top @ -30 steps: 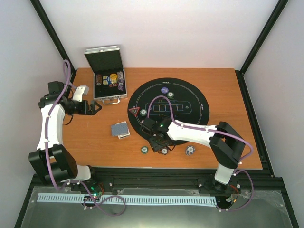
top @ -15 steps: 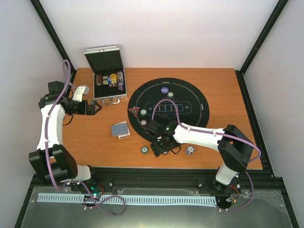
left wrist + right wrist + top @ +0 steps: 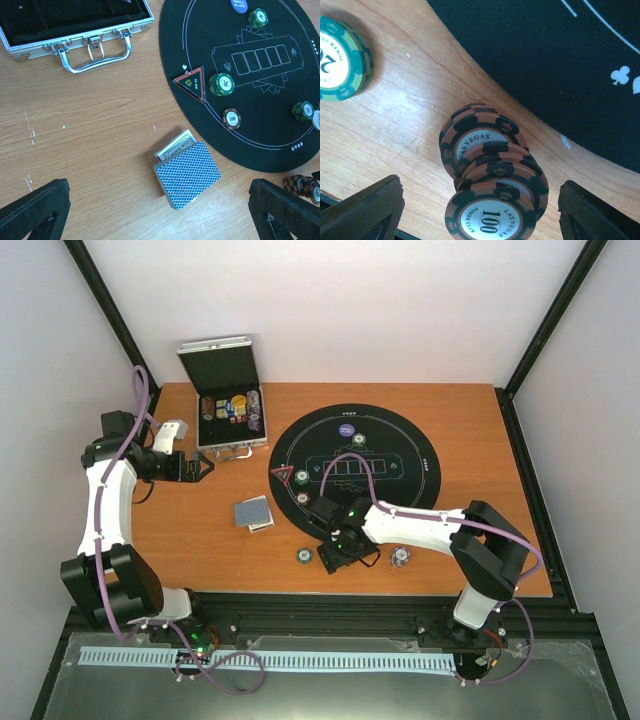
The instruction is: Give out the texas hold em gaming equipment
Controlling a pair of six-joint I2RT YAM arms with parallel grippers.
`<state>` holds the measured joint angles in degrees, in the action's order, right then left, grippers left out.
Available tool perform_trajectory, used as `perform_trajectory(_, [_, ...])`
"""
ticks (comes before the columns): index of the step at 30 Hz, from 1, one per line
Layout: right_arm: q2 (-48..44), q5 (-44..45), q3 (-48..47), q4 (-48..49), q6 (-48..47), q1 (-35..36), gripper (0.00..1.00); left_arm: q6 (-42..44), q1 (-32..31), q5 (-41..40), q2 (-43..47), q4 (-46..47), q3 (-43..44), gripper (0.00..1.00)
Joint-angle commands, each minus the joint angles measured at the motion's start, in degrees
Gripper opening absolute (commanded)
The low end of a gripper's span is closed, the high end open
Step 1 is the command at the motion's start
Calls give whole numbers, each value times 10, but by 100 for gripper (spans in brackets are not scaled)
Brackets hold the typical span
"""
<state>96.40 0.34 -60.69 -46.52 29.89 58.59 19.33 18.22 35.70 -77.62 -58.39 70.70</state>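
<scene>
Orange-brown wood makes up the table (image 3: 200, 535), and a round black mat (image 3: 420, 480) lies on its middle, toward the far edge. The right gripper (image 3: 335, 555) hangs low by the table's near edge, just off the mat's near rim, with its jaws spread wide. Between them, touching neither finger, sits a slumped stack of brown chips (image 3: 490, 170) marked 100, the upper ones slid sideways off the lower. A low green stack (image 3: 340, 57) rests on the wood just to their left. A white chip stack (image 3: 400, 556) sits to their right, near the same edge.

The left gripper (image 3: 205, 468) hovers over the left part of the table, beside the silver case (image 3: 232, 430), which stands open at the far left corner. Its jaws are also wide apart, with nothing in them. A deck of cards (image 3: 187, 172), blue backs up, rests on bare wood between the case and the mat.

At the mat's left rim a red triangle marker (image 3: 191, 84) lies just beside a green chip stack (image 3: 221, 84). A single brown chip (image 3: 231, 118) sits closer to the table's near edge. A purple button disc (image 3: 239, 4) and another green stack (image 3: 258, 18) sit on the mat's far side.
</scene>
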Motion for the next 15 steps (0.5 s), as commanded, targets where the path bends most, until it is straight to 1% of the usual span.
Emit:
perform_trajectory(1, [7,-1,4,10,3,-4,83,11,1,11,8,-7,17,100])
perform_trajectory(15, [12,19,0,10,-3,-18,67,11,1,12,9,-8,19,100])
